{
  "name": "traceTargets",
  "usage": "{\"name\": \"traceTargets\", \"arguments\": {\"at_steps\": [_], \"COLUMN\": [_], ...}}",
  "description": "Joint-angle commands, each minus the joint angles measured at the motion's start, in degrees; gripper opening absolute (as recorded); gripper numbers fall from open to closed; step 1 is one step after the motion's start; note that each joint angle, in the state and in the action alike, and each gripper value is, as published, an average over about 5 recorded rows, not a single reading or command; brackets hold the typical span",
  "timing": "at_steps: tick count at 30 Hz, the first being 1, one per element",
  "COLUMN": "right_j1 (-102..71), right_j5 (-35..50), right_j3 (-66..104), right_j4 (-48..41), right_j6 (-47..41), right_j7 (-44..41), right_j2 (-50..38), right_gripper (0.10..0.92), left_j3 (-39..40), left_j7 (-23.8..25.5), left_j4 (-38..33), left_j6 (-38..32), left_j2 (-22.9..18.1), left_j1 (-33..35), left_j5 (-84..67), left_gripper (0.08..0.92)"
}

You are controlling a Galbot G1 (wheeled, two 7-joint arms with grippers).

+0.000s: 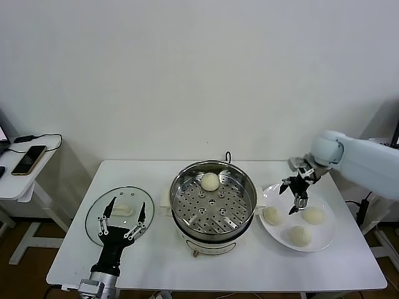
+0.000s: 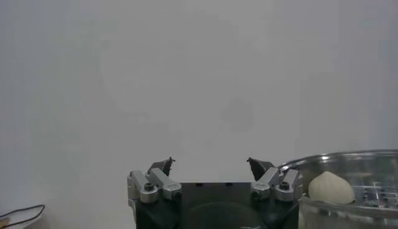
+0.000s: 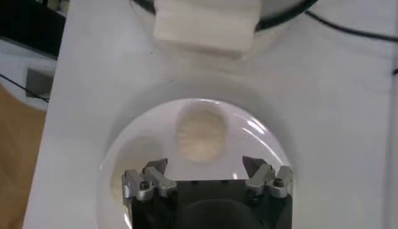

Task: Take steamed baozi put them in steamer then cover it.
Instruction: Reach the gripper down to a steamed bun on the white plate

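Baozi [image 3: 200,135] just below open right gripper [image 3: 206,165]

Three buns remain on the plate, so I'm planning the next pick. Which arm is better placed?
The right. Its open right claw hovers over the plate, beside the nearest baozi. The left claw is over the glass lid, across the steamer.

R arm reaches in from the right, right gripper [image 1: 294,198] pointing down, jaws wide apart. L arm raised, left gripper [image 1: 122,216] spread, upright.
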Motion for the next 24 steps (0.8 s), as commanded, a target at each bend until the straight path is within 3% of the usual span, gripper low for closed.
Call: {"name": "traceTargets", "arguments": {"at_steps": [1, 18, 24], "right_j1": [-6.0, -8.1, -7.9], "right_j5": [-0.8, -0.8, -1.1], "right_j3": [1.8, 2.7, 2.7], "right_j4": [-1.8, -4.7, -4.4], "right_j6": [-0.9, -0.6, -0.7], "right_j7": [3.0, 5.9, 5.6], "right_j2": [1.1, 4.9, 4.7], "right_gripper": [0.823, 0.821, 0.748], "left_j3": [-0.1, -0.7, -0.7], "left_j7": [-0.1, -0.1, -0.1], "left_j4": [0.2, 1.1, 1.0], "left_j6": [0.0, -0.1, -0.2], "left_j2": [0.1, 0.1, 0.0], "left_j1": [0.0, -0.7, -0.7], "left_j5": [0.0, -0.1, -0.1], "left_gripper": [0.823, 0.823, 0.823]}}
